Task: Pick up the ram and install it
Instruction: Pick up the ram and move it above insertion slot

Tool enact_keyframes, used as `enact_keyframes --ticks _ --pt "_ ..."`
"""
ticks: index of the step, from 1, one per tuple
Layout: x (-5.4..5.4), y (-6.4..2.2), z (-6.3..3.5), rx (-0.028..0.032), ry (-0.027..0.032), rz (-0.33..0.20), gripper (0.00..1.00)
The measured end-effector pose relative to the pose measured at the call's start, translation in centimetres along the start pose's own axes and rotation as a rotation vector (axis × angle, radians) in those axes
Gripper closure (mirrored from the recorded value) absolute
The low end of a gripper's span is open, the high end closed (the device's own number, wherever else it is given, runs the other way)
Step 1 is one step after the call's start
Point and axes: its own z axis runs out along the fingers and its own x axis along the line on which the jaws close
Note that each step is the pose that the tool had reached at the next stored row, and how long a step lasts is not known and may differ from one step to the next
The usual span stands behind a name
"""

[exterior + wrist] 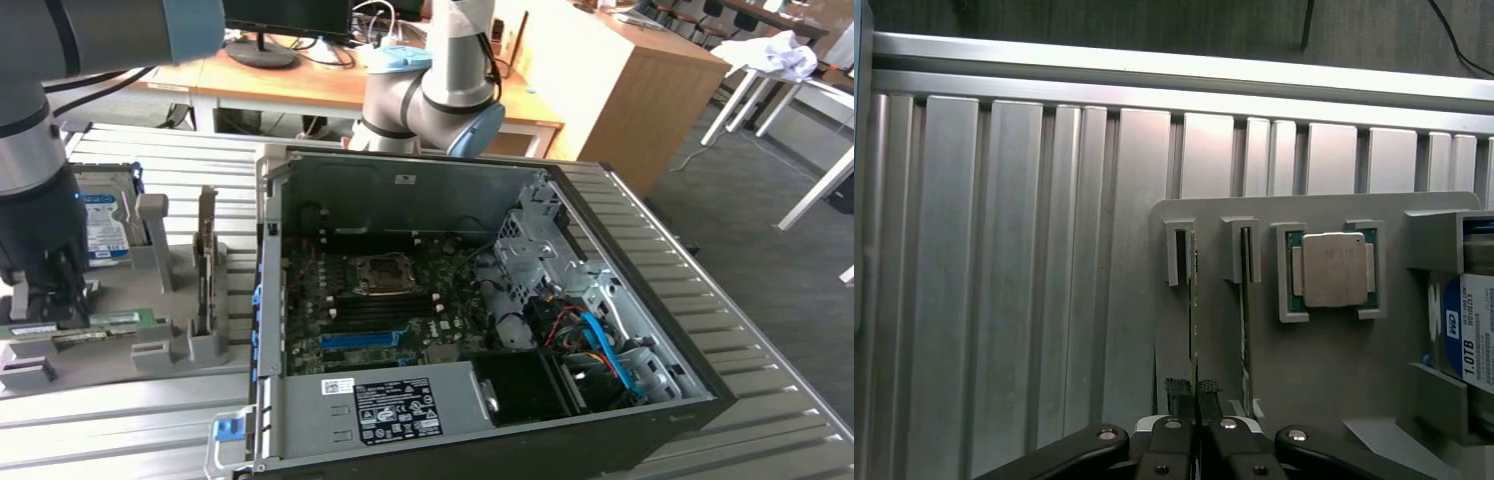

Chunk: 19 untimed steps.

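Observation:
Of two rams, one stands on edge in a slot of a grey holder (1304, 370) and one is lifted out. In the wrist view my gripper (1192, 395) is shut on the thin green edge of one ram (1192, 310), which is clear of its slot bracket. The other ram (1246, 320) stands free one slot over. In the exterior view the gripper (47, 300) hangs low over the holder at that view's left, beside the green sticks (114, 320). The open computer case (274, 300) with its motherboard (387, 300) lies to that view's right of the holder.
A square silver processor (1336, 270) sits in the holder beside the rams, and a blue-labelled hard drive (1466, 335) stands past it. The holder rests on a ribbed aluminium table (1004, 280). A second arm (434, 95) stands behind the case.

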Motion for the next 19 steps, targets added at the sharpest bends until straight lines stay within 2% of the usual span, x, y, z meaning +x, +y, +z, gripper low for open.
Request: enact_keyframes --ticks 19 --pt "0.0 0.01 -1.19 0.0000 0.0000 0.000 0.87"
